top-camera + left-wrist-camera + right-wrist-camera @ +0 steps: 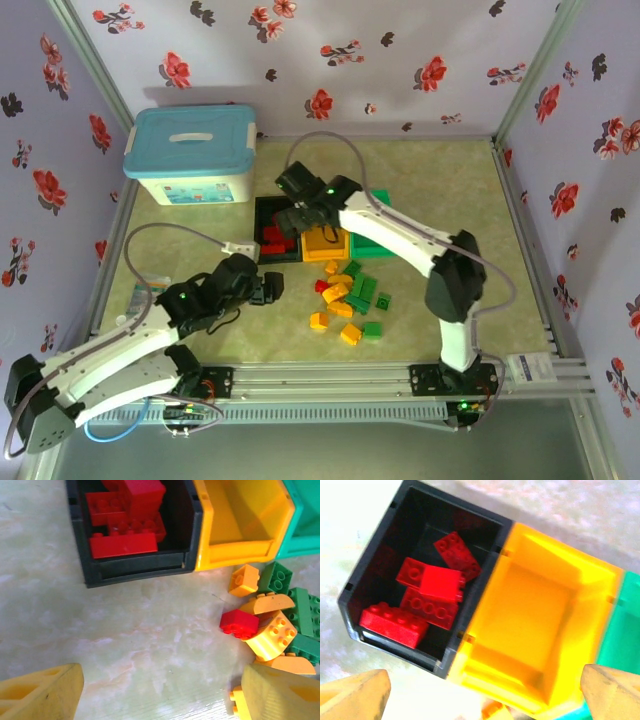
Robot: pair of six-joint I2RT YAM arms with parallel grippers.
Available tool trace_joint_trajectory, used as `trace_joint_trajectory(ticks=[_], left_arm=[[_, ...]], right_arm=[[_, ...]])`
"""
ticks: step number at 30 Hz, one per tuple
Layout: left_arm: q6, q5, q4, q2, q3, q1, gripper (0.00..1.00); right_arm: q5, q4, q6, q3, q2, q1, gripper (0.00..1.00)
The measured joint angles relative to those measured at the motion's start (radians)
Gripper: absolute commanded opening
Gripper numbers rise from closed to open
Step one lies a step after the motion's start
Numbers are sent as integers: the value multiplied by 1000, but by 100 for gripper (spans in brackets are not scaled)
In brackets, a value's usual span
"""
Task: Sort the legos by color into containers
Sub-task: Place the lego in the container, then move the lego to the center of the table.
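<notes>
The three containers stand in a row at the table's middle: a black bin point(260, 225), an orange bin point(325, 252) and a green bin point(378, 245). Several red legos point(427, 602) lie in the black bin point(402, 650). The orange bin point(535, 610) holds nothing I can see. My right gripper point(485, 695) hovers open above the black and orange bins point(300, 215). A loose pile of orange, green and red legos point(350, 295) lies in front of the bins. My left gripper point(162, 695) is open over bare table just left of the pile, a red brick point(240, 624) ahead to its right.
A large white box with a light-blue lid point(190, 155) stands at the back left. Flowered walls close in the table on three sides. A small printed card point(140, 290) lies by the left edge. Bare table lies left of the black bin point(135, 570).
</notes>
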Motion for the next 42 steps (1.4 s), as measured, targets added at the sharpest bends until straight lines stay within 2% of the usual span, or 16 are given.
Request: trace_joint_trajectory(ticks=[5, 9, 15, 26, 42], left_arm=[[8, 86, 127, 128, 6, -18, 68], [11, 120, 175, 272, 63, -39, 64], [3, 143, 230, 463, 141, -54, 55], [-31, 165, 269, 658, 201, -55, 49], [-50, 170, 272, 700, 219, -50, 45]], right_arm=[[10, 132, 66, -273, -230, -70, 99], [32, 200, 119, -452, -354, -109, 99], [47, 245, 165, -612, -488, -133, 99], [59, 270, 192, -723, -617, -164, 99], [61, 268, 195, -743, -668, -190, 99]])
